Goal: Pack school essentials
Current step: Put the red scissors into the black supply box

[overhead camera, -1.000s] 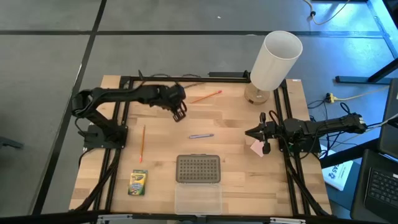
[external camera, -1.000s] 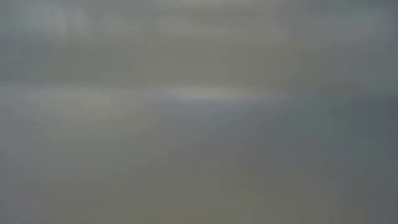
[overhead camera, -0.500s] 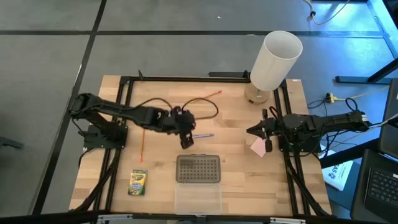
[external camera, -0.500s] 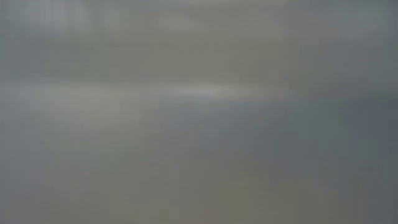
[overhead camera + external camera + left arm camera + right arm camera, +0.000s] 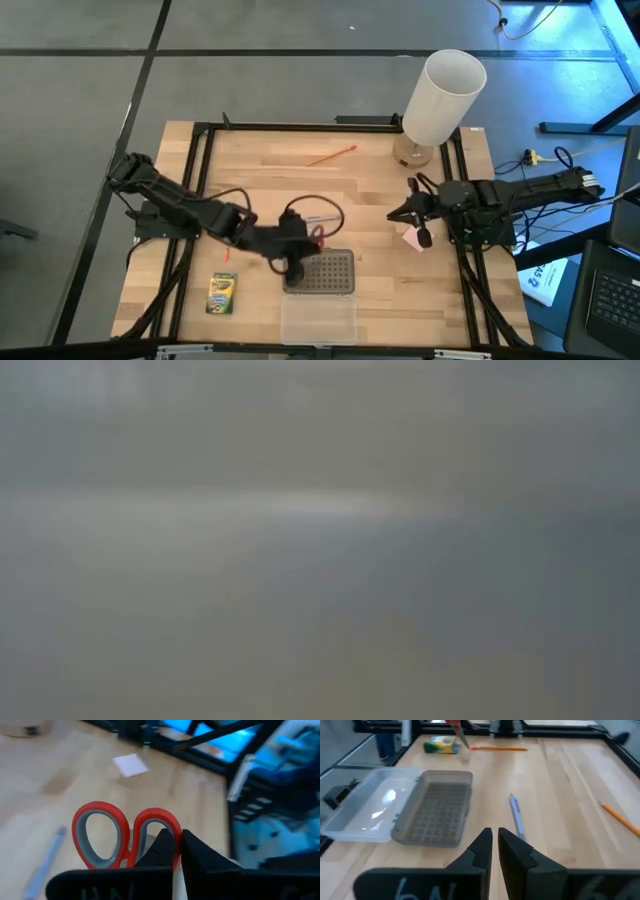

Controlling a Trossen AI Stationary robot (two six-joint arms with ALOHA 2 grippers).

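Left gripper point(image 5: 297, 262) sits low in the middle of the high view, right at the left end of the grey dotted lid point(image 5: 327, 271), and its fingers are clamped tight on the red-handled scissors point(image 5: 125, 837). In the left wrist view the two red loops stand up just above the dark fingertips point(image 5: 192, 851), with the pen point(image 5: 46, 862) lying on the wood at lower left and a small pink block point(image 5: 130, 764) further off.

From above, a red sliver of the scissors shows beside the gripper, and the bluish-purple pen point(image 5: 318, 217) peeks out just above it. The open clear box point(image 5: 319, 319) lies at bottom centre. The crayon box point(image 5: 221, 293) rests at lower left, and an orange pencil point(image 5: 332, 155) lies near the top of the table.

Right gripper point(image 5: 409, 214) hangs at the right side, fingers nearly together and holding nothing, with the pink block just below it. The tall white cylinder point(image 5: 443, 96) stands upper right. The low view is one grey blur.
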